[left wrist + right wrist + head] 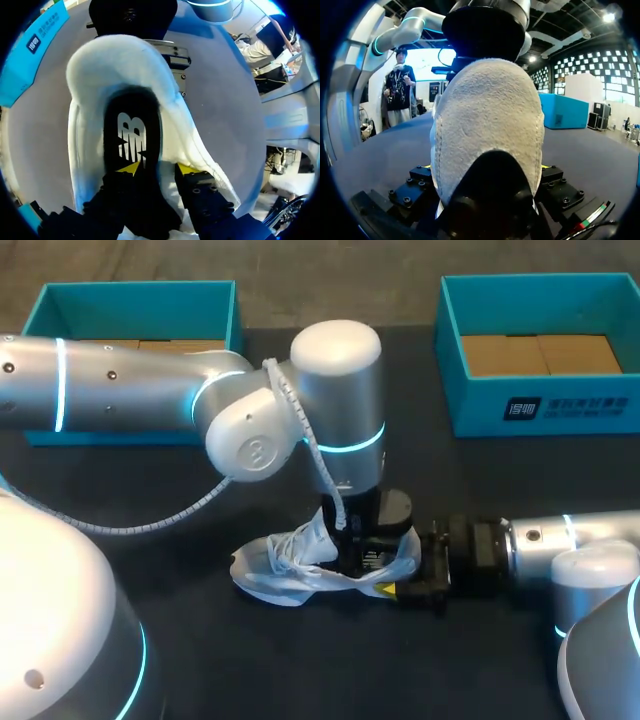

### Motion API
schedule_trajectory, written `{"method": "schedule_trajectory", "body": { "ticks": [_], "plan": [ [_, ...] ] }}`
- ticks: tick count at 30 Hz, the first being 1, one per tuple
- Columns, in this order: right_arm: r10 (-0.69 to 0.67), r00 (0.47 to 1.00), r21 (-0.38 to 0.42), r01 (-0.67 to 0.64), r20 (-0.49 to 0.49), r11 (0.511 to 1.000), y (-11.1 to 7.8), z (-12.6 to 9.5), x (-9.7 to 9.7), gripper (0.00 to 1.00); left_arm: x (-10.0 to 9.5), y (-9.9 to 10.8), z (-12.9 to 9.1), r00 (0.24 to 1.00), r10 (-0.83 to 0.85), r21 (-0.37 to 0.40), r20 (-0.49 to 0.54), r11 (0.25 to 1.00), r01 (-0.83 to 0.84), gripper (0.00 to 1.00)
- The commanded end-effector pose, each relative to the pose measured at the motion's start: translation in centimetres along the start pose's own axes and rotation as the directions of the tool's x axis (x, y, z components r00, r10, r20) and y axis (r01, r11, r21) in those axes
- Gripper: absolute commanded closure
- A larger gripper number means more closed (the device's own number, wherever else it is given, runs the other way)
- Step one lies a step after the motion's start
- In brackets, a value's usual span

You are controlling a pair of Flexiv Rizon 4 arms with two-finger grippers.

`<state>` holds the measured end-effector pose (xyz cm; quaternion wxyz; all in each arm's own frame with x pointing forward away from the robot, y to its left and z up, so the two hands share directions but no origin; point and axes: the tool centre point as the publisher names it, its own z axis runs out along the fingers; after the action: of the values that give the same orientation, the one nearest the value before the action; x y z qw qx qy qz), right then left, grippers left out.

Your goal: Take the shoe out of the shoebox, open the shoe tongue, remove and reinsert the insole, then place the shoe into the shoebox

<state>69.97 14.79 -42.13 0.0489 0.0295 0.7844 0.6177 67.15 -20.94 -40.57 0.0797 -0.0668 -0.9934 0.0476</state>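
Observation:
A white shoe lies on its sole in the middle of the black table, toe toward my left arm's side. My left gripper points straight down into its mouth. In the left wrist view the black insole with a white logo lies inside the shoe. The left gripper stands open, one yellow tip on the insole and the other by the white lining. My right gripper comes in level from the right. The shoe's heel fills the gap of the right gripper, both fingers against its sides.
Two teal open boxes stand at the table's far edge, one at the left and one at the right, each with brown cardboard inside. My left arm's elbow hangs over the table's middle.

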Motion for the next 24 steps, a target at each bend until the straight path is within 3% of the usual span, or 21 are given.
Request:
{"method": "schedule_trajectory", "body": {
  "ticks": [1, 17, 24],
  "plan": [
    [0.001, 1.000, 0.002, -0.001, 0.001, 1.000, 0.1, 0.1, 0.0, 1.00, 0.2, 0.3, 1.4, 0.999, -0.006, 0.003, 0.042, 1.000, 0.006, 0.55],
    [0.001, 1.000, 0.002, -0.001, 0.001, 1.000, 0.1, 0.1, 0.0, 1.00, -2.1, 0.3, 1.1, 0.991, -0.027, -0.017, 0.132, 0.999, 0.030, 0.55],
    [0.001, 1.000, 0.002, -0.001, 0.001, 1.000, 0.1, 0.1, 0.0, 1.00, -2.5, 0.6, 1.4, 0.975, -0.046, -0.048, 0.217, 0.997, 0.057, 0.54]
  ]
}}
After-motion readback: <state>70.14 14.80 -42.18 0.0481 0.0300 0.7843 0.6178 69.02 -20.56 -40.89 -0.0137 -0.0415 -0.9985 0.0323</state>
